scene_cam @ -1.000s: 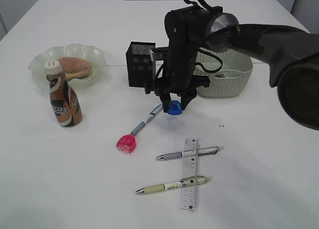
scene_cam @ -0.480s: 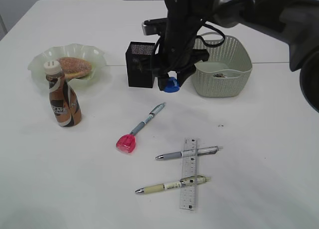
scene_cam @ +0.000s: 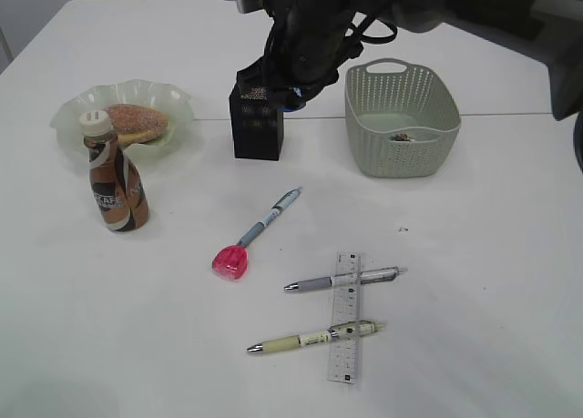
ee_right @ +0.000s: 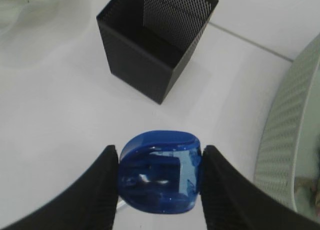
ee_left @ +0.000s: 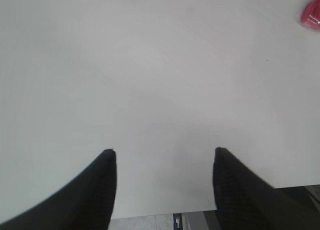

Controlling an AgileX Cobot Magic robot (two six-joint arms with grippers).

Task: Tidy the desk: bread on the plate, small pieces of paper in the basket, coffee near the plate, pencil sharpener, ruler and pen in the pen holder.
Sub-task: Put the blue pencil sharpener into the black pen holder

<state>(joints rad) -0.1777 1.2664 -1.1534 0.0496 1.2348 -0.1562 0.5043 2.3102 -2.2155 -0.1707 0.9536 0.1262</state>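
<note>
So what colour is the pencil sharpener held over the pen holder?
Translucent blue pencil sharpener, clearest in the right wrist view.

Bread [scene_cam: 138, 122] on plate [scene_cam: 68, 113]; pen holder [scene_cam: 257, 119] left of basket [scene_cam: 403, 117].

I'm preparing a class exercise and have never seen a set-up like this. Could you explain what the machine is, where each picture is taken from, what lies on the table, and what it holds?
It is a two-armed robot tidying a desk. One picture looks down from in front; the other two come from cameras on each wrist. The right gripper holds a blue pencil sharpener between its fingers, above and beside the black mesh pen holder. The left gripper is open over bare table. Also there: bread on a green plate, a coffee bottle, a basket, a pink sharpener, three pens and a ruler.
</note>
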